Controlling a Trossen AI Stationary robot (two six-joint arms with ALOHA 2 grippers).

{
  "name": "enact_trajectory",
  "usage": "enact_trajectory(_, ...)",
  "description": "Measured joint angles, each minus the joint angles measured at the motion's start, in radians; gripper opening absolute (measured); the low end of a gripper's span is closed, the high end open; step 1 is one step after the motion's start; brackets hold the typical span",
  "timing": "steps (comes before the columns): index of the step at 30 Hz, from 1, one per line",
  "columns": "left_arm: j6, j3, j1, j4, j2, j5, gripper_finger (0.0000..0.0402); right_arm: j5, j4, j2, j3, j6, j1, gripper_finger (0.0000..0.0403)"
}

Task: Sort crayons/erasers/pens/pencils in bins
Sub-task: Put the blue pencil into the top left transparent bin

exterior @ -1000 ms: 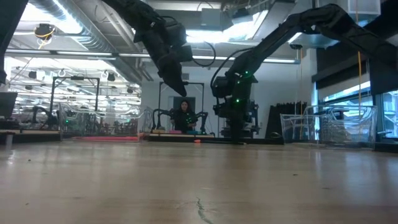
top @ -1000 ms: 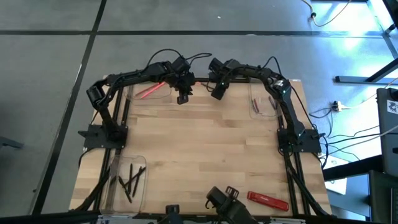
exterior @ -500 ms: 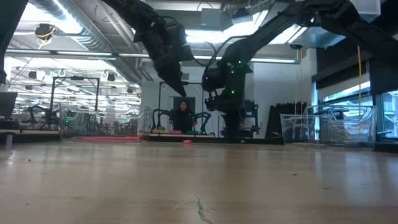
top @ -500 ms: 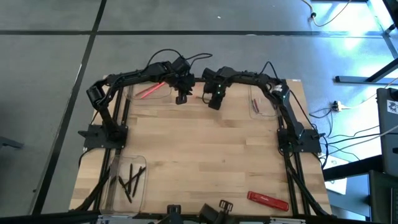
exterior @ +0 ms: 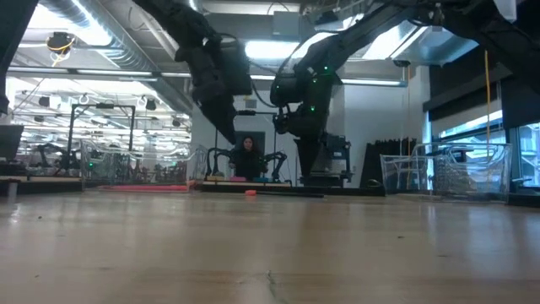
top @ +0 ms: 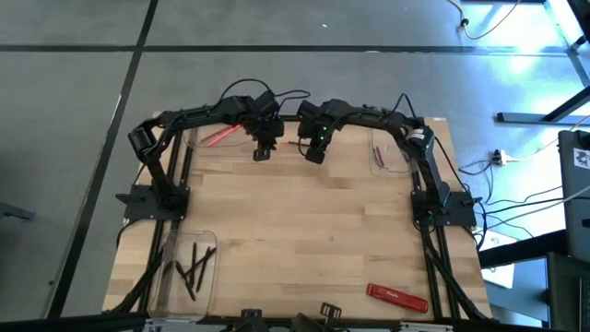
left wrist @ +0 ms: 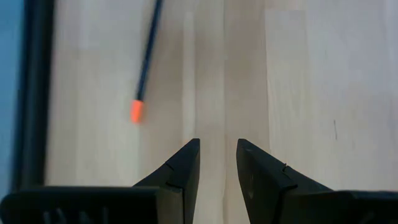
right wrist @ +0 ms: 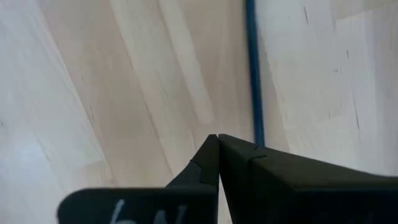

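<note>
On the table: three clear bins, one at each far corner and one at the near left.
Far-left bin: holds red-pink crayons; sorted, I judge.
Near-left bin: holds dark pencils; sorted too.
Far-right bin: a few thin sticks inside, kind unclear.
Red bar: loose near the front edge, still to bin.
Pen: thin blue stick with orange tip, loose at the far edge between the grippers, still to bin.
Left gripper: fingers narrowly apart, empty, over bare wood beside the pen.
Right gripper: closed, empty, just beside the pen.
Hidden: pen mostly covered by the arms from above; the low view shows its orange tip and shaft.
</note>
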Motion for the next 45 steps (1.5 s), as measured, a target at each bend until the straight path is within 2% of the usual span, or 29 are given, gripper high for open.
enact_trajectory(6,0.026,-0.100,0.000,0.150,0.000,-0.010,0.0097,0.000,-0.011,-0.007,0.000,0.000,0.003,0.0006)
enact_trajectory(10,0.020,-0.108,0.000,0.255,0.000,-0.094,0.0097,0.000,-0.028,-0.045,0.000,0.013,0.005,0.0006)
enact_trajectory(13,-0.001,-0.108,0.003,0.307,0.001,-0.091,0.0097,0.000,-0.027,-0.088,0.000,0.030,0.006,0.0006)
enact_trajectory(16,0.010,-0.109,0.003,0.309,0.019,-0.037,0.0097,0.000,-0.025,-0.130,0.002,0.039,0.008,0.0006)
enact_trajectory(20,0.022,-0.110,0.003,0.369,0.066,-0.023,0.0097,0.001,-0.026,-0.178,0.002,0.052,0.013,0.0006)
enact_trajectory(26,0.025,-0.110,0.023,0.440,0.145,-0.030,0.0097,0.001,-0.027,-0.244,0.002,0.077,0.025,0.0006)
enact_trajectory(34,0.048,-0.110,0.069,0.450,0.221,-0.038,0.0097,0.003,-0.023,-0.330,0.002,0.080,0.058,0.0006)
enact_trajectory(38,0.097,-0.109,0.065,0.488,0.237,-0.079,0.0097,0.003,-0.018,-0.351,0.002,0.082,0.077,0.0006)
enact_trajectory(45,0.113,-0.110,0.065,0.496,0.243,-0.083,0.0097,0.003,-0.016,-0.357,0.002,0.082,0.101,0.0006)
